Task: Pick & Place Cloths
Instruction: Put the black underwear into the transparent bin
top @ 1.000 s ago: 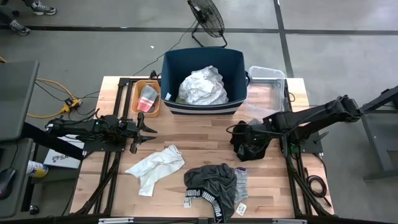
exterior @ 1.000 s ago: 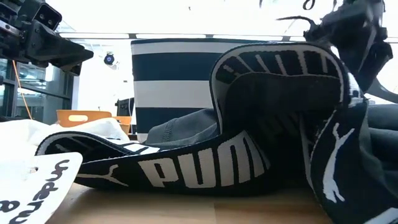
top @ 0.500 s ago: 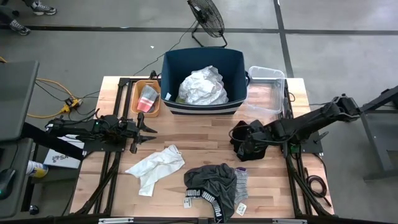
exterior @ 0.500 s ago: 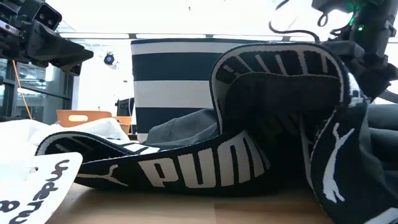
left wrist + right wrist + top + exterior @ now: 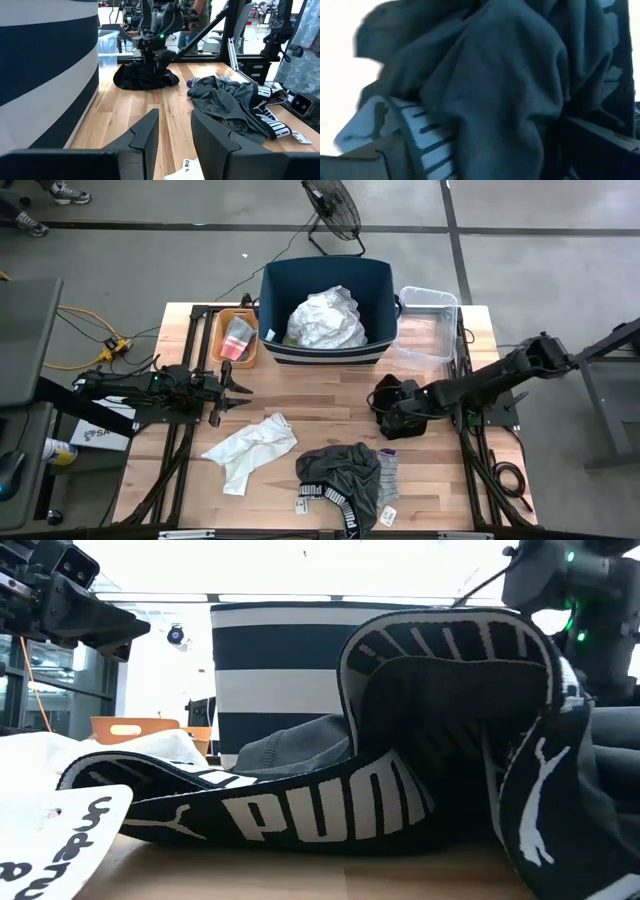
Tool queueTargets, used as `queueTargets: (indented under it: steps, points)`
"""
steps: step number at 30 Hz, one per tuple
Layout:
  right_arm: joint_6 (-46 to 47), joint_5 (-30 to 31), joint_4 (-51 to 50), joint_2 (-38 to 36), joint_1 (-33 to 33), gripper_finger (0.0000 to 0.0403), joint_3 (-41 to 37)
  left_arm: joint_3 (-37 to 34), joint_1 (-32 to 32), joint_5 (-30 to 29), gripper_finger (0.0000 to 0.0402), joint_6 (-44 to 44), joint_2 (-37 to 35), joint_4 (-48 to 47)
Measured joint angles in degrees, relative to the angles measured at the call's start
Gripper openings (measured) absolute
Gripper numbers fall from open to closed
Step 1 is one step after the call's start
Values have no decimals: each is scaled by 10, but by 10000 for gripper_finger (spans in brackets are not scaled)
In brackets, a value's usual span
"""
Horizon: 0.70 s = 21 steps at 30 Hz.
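The shorts (image 5: 420, 780) read "PUMA" along the waistband. The right gripper (image 5: 398, 406) presses into the black cloth (image 5: 400, 420), grip unclear; the left gripper (image 5: 232, 391) waits released.

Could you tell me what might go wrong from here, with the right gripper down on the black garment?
The right gripper is pressed into the bunched black garment, so it may pinch only a fold and drop it on the way to the navy bin. The clear container stands beside the bin; a trailing hem could catch on it. The left gripper waits open near the orange tray, clear of that path.
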Motion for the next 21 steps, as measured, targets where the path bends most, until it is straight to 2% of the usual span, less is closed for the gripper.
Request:
queueTargets:
  steps: [8,12,16,21]
  points:
    - [37,-1,9,68,-17,390,-3,0,0,0,113,0,0,0]
    - [37,-11,31,91,-21,376,1,0,0,0,113,0,0,0]
    - [34,-16,43,94,-21,337,1,0,0,0,113,0,0,0]
    - [30,-19,49,94,-22,262,1,0,0,0,113,0,0,0]
